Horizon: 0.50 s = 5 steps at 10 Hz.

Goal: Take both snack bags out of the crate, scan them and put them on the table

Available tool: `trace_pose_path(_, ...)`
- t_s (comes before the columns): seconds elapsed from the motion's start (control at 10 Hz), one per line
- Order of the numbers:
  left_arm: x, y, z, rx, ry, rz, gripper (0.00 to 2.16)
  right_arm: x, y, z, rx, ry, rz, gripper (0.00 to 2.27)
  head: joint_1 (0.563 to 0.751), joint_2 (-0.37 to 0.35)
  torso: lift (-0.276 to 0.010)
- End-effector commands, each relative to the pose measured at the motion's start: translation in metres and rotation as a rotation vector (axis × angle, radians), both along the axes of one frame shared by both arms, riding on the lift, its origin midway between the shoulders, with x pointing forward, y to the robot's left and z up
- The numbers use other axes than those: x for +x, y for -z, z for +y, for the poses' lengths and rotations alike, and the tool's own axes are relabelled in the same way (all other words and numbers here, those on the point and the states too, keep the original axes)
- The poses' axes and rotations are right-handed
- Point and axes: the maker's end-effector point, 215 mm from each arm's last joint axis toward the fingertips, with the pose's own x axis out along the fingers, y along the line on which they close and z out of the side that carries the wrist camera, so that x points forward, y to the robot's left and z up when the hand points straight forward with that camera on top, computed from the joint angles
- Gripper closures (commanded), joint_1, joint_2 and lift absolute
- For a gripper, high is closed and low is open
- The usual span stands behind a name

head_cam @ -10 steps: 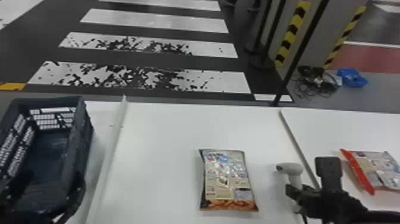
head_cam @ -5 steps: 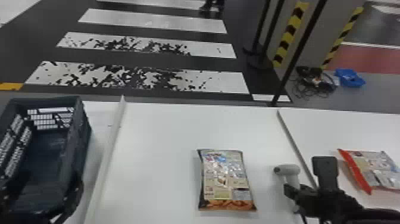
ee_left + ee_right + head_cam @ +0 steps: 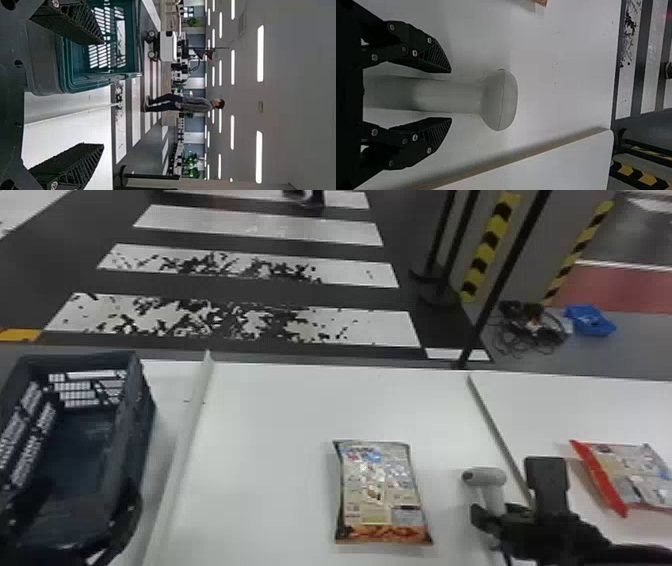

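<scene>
Grey scanner (image 3: 487, 476) is lying ungripped inside my half-open right gripper (image 3: 509, 487); my empty left gripper (image 3: 70, 500) is gaping wide.

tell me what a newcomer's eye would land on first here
Probably the shiny snack bag lying alone in the middle of the white table, with the bold striped crossing on the floor beyond. Next, the pale scanner to its right, its handle between the right gripper's parted fingers, and the dark crate at far left.
</scene>
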Motion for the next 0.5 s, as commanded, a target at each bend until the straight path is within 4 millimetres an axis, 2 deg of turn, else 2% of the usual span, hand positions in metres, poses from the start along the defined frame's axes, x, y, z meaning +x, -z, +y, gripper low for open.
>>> trace_pose_path(0.0,0.000,0.000,0.000,0.000,0.000,0.000,0.07,0.002,-0.004,-0.001,-0.001,0.003,-0.011,0.02,0.695,-0.134,-0.092)
trace_pose_path(0.1,0.000,0.000,0.000,0.000,0.000,0.000,0.07,0.002,-0.009,-0.003,-0.010,0.007,-0.024,0.04,0.695,-0.135,-0.092)
trace_pose_path(0.4,0.000,-0.001,0.001,0.002,0.000,-0.002,0.07,-0.007,-0.049,-0.015,-0.049,0.042,-0.075,0.05,0.695,-0.145,-0.092)
